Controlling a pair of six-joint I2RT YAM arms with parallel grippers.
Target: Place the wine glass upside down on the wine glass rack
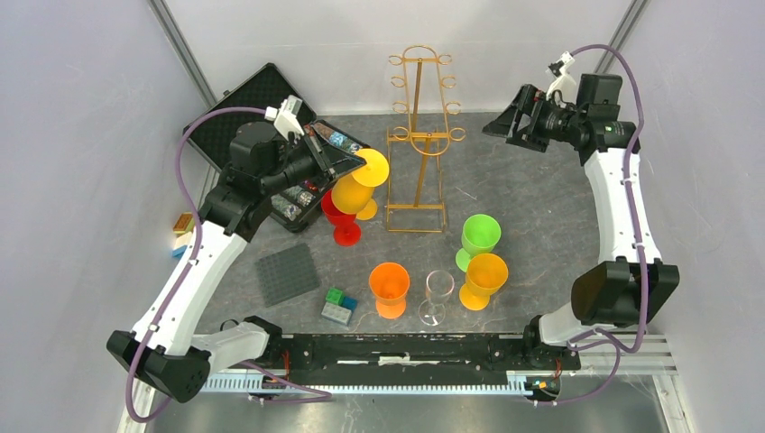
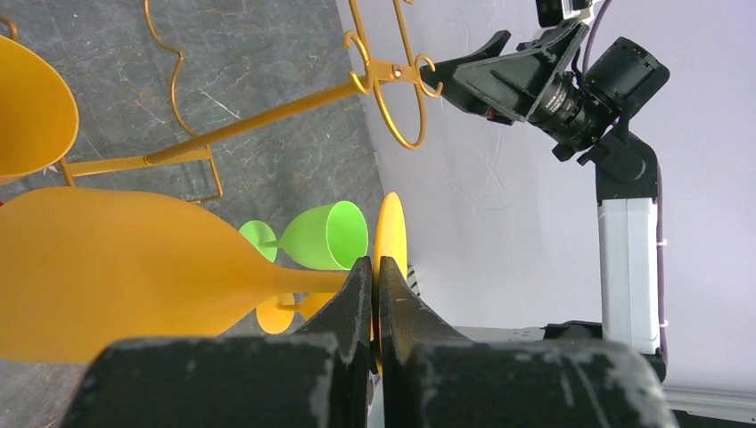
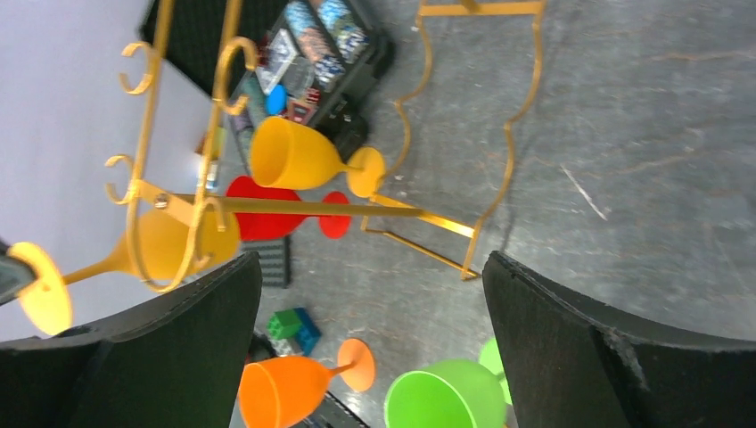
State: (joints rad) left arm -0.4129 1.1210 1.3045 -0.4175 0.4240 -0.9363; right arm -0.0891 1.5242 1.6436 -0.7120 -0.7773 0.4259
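On our grey tabletop, upper centre, stands one tall gold wire wine glass rack with looped sides. We count three yellow glasses and one each of red glass, orange glass, green glass and clear glass. The left gripper clamps the stem of a yellow wine glass just left of the rack; the right gripper gapes.

Left arm stretched forward, left gripper pinched tight on the stem of the yellow wine glass; right arm reared up, right gripper spread wide.

Looked steeply down from high behind the near edge, whole table in frame. Peered close from each wrist, facing inward; caught the wine glass rack in all three.
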